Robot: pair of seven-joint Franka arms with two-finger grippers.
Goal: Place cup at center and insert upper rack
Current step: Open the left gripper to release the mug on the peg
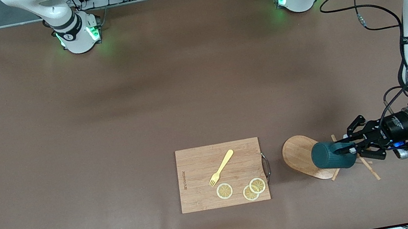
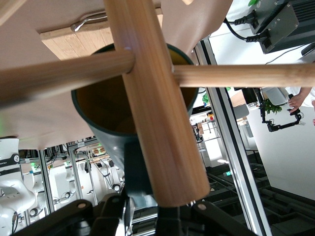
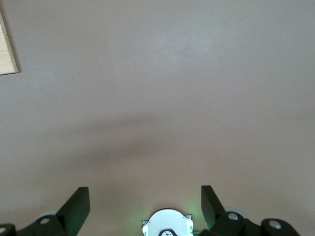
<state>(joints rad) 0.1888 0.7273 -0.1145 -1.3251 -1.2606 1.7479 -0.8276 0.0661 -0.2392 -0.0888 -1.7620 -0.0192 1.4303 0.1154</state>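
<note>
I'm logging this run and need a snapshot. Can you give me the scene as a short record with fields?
cup: dark teal cup lying sideways over the mug tree
left gripper: shut on the cup
right gripper: open, holding nothing, waiting above bare table
cutting board: beside the mug tree, toward the right arm's end, carrying a yellow fork and three lemon slices

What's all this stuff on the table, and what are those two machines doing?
cutting board: one, light wood, near the front camera.
fork: one, yellow, on the board.
lemon slices: three, yellow, on the board.
mug tree: one, light wood, standing upright beside the board, toward the left arm's end.
cup: one, dark teal, over the tree.
left claw: shut on the cup.
right claw: open, waiting above bare table.
</note>
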